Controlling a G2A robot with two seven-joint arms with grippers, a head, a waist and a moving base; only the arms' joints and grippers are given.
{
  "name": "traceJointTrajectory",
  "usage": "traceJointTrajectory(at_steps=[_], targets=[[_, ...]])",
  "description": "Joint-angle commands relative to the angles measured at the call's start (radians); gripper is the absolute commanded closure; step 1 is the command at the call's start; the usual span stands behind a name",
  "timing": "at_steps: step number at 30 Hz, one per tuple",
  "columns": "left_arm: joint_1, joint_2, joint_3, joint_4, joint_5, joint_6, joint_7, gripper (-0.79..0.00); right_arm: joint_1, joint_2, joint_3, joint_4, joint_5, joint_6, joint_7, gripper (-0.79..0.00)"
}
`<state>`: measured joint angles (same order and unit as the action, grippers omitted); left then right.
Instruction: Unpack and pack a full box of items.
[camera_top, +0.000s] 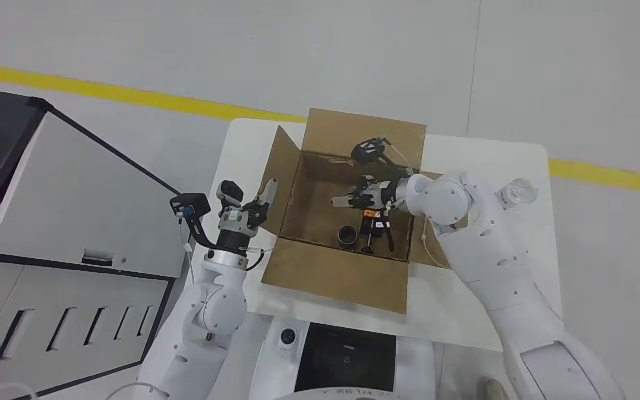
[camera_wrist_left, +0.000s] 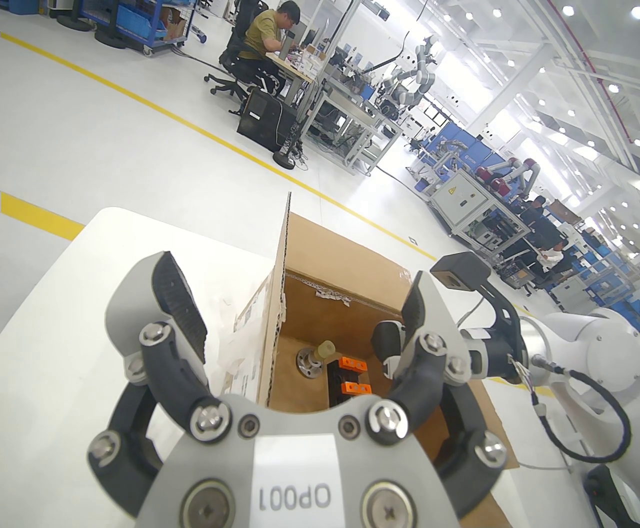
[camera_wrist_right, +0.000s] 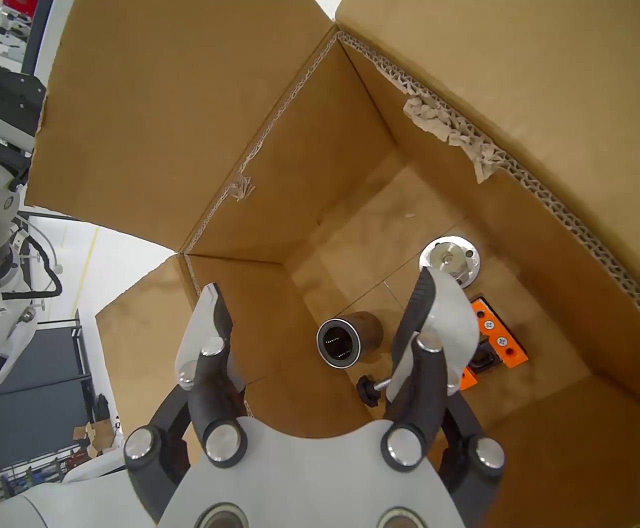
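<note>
Obs: Right jaws spread wide with nothing between them, hanging inside the mouth of the box (camera_wrist_right: 310, 165) and pointed down at its floor.

Chk: What lies under them?

Obs: Four parts on the box floor. Steel sleeve (camera_wrist_right: 345, 342) on its end, roughly below the gap of the jaws. Black knob screw (camera_wrist_right: 370, 390) just beside it. Flanged hub (camera_wrist_right: 450, 260) stands flange down, nearer one wall. Orange-and-black block (camera_wrist_right: 497, 340) lies near the hub, by that same wall. None is gripped.

Chk: Left side?

Obs: Left jaws also spread and empty, held over the desk (camera_top: 500, 160) just outside the box's raised left flap, facing the opening. Cannot tell whether they touch the cardboard.

Chk: Box?

Obs: Flaps folded open; it stands on the middle of the desk.

Chk: Progress?

Obs: Judgement only. The box is far from full. Cannot tell whether unpacking is nearly done or packing has barely begun. If unpacking, four parts are left to lift out, and the sleeve looks the easiest first pick. The repack would follow.

Chk: Arm pose?

Obs: Right forearm comes in over the right rim, wrist bent down into the box. Left arm stands beside the box, wrist raised at about flap height.
</note>
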<state>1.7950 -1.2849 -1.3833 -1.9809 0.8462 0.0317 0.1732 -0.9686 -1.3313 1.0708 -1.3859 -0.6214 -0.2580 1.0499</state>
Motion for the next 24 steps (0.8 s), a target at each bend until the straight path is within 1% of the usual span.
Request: traceJointTrajectory(at_steps=[1,5,6,8,10,11,12,20,24], targets=[[0.000,0.000,0.000,0.000,0.000,0.000,0.000,-0.785,0.000,0.000,0.000,0.000,0.000,0.000,0.000,-0.785],[-0.017,-0.001,0.000,0.010,-0.005,-0.003,-0.014,-0.785,0.000,0.000,0.000,0.000,0.000,0.000,0.000,-0.785],[-0.027,-0.001,0.002,0.016,-0.004,-0.006,-0.019,-0.785,-0.006,0.001,-0.002,0.003,-0.014,0.004,-0.006,-0.573],[-0.040,-0.003,0.009,0.025,-0.003,-0.003,-0.018,-0.785,-0.012,0.002,-0.016,0.013,-0.022,0.012,0.001,-0.382],[-0.048,-0.005,0.019,0.029,-0.004,0.004,-0.015,-0.785,0.000,0.001,-0.034,0.049,-0.038,0.027,0.020,-0.326],[-0.051,-0.006,0.021,0.031,-0.006,0.005,-0.012,-0.785,0.011,-0.001,-0.044,0.071,-0.041,0.028,0.028,-0.317],[-0.052,-0.007,0.023,0.031,-0.005,0.006,-0.012,-0.785,0.019,-0.004,-0.058,0.092,-0.039,0.029,0.037,-0.286],[-0.052,-0.007,0.023,0.031,-0.005,0.006,-0.012,-0.785,0.112,-0.028,-0.150,0.235,-0.001,0.029,0.111,-0.299],[-0.052,-0.007,0.023,0.031,-0.005,0.006,-0.012,-0.785,0.158,-0.044,-0.208,0.303,-0.015,0.025,0.146,-0.314]])
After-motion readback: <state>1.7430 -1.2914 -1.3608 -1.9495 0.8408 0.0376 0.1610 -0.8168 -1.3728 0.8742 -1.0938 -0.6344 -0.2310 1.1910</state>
